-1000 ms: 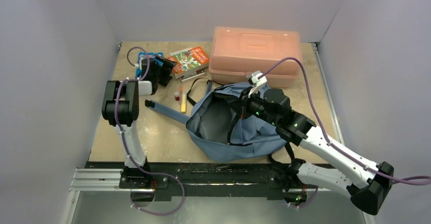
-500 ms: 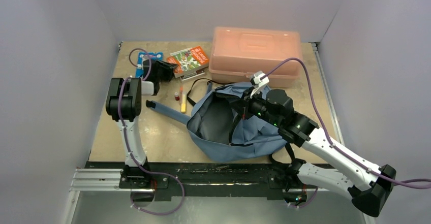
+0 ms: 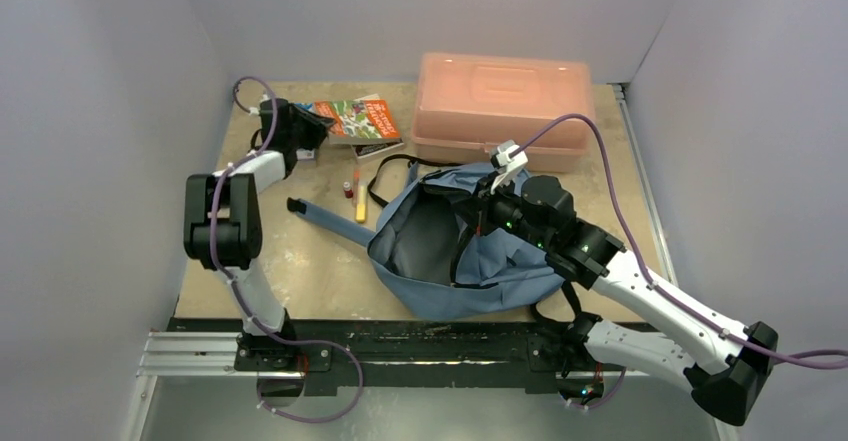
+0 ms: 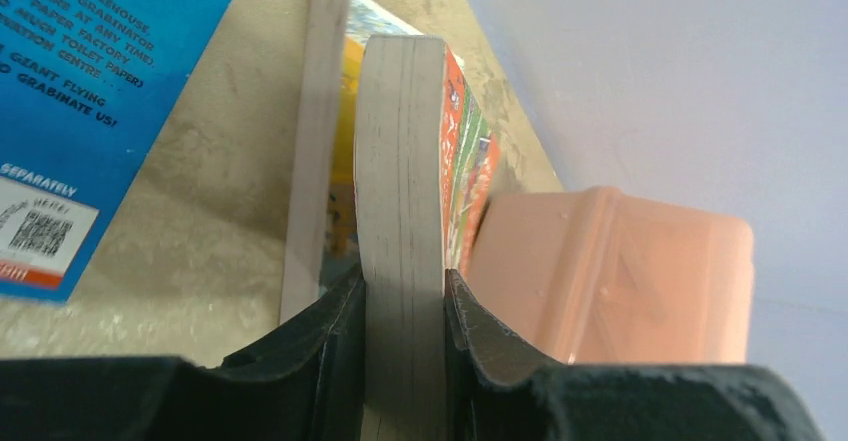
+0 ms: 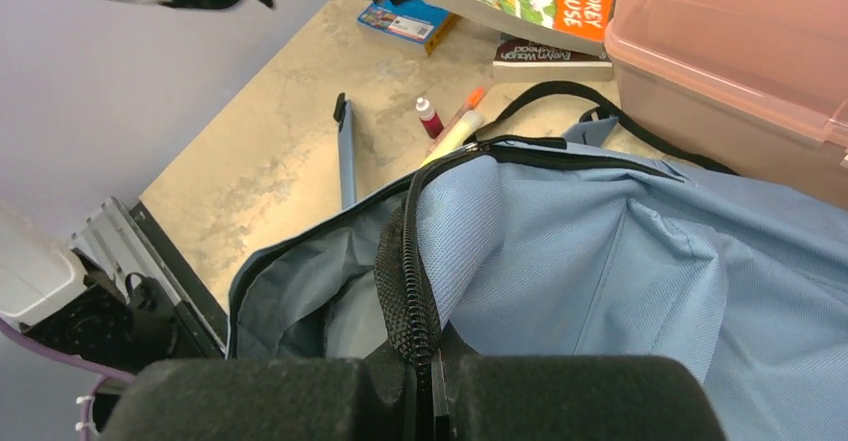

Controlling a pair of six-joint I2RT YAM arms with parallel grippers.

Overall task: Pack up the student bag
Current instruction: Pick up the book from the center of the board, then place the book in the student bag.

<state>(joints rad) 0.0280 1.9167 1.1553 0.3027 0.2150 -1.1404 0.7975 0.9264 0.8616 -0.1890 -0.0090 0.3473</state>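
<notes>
The student bag (image 3: 500, 261) lies in the middle of the table, its mouth open toward the left. My right gripper (image 5: 430, 361) is shut on the bag's black zipper edge (image 5: 405, 281) and holds the opening up. An orange and green book (image 3: 355, 119) is held up off the table at the back left, beside the pink box. My left gripper (image 4: 403, 286) is shut on that book (image 4: 400, 161), with its grey page edge pressed between both fingers. In the top view the left gripper (image 3: 300, 126) sits at the book's left edge.
A salmon-pink plastic box (image 3: 500, 106) stands at the back, just behind the bag. A second dark book (image 5: 550, 53) lies under the orange one. A blue printed book (image 4: 90, 81), a small red bottle (image 3: 349, 190), a yellow marker (image 3: 361, 204) and a blue strap (image 3: 325, 216) lie left of the bag.
My left gripper has closed from wide open onto the orange book, and the arm has swung toward the back left, shifting the book up and a little left. The right arm has not moved.
</notes>
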